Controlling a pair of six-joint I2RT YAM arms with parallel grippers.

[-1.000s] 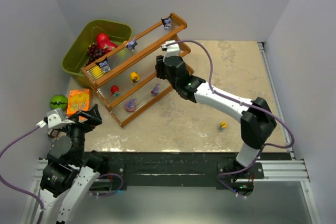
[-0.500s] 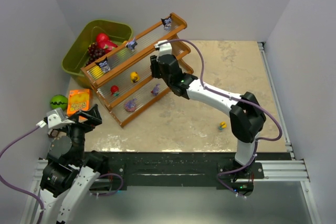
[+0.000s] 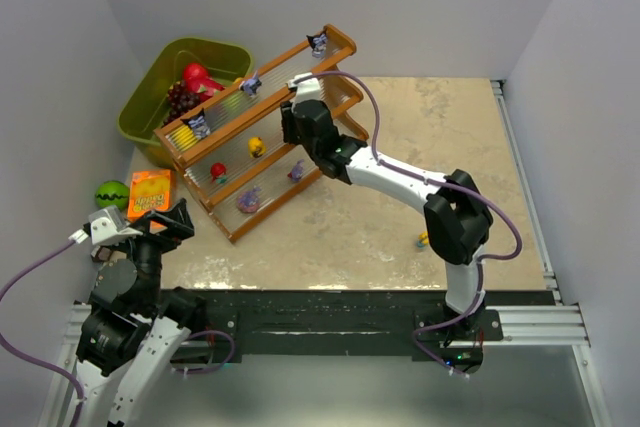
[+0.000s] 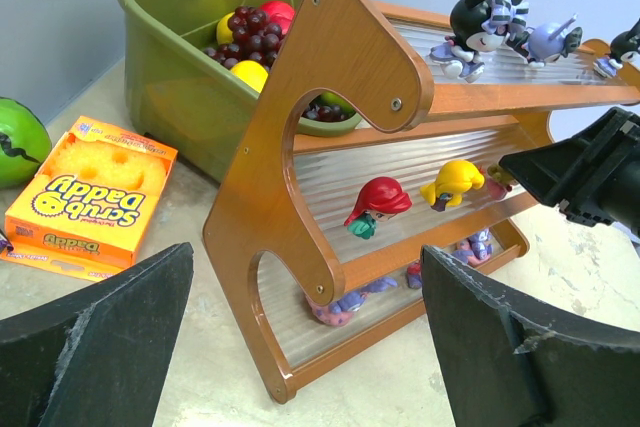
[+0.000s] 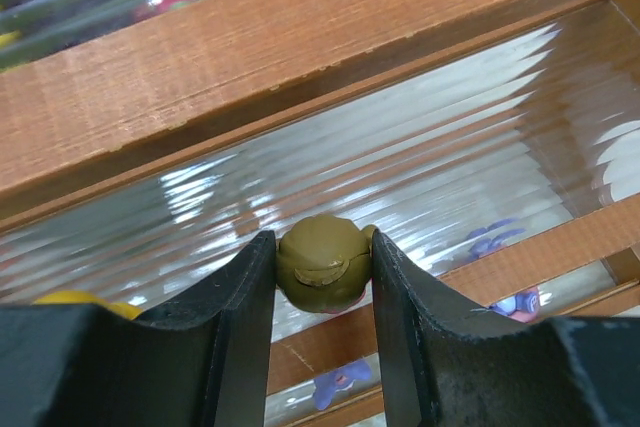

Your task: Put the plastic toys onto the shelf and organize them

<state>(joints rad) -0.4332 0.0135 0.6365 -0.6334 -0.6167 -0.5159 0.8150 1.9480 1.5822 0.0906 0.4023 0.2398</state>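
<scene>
Both wrist views show right end effector [image 5: 319,249] gripping olive toy [image 5: 322,267]

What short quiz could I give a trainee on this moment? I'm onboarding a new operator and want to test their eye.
1. True or false: the right gripper is open and holds nothing.
2. Multiple choice: on the stepped orange-brown wooden shelf with clear ribbed plastic tiers, which tier does the small red-haired plastic figurine stand on? A top; B middle; C bottom.
3. Fill in: the shelf's top tier carries ___ small figurines.

Key: 1 false, it is shut on the round olive plastic toy; 2 B; 3 three.
</scene>
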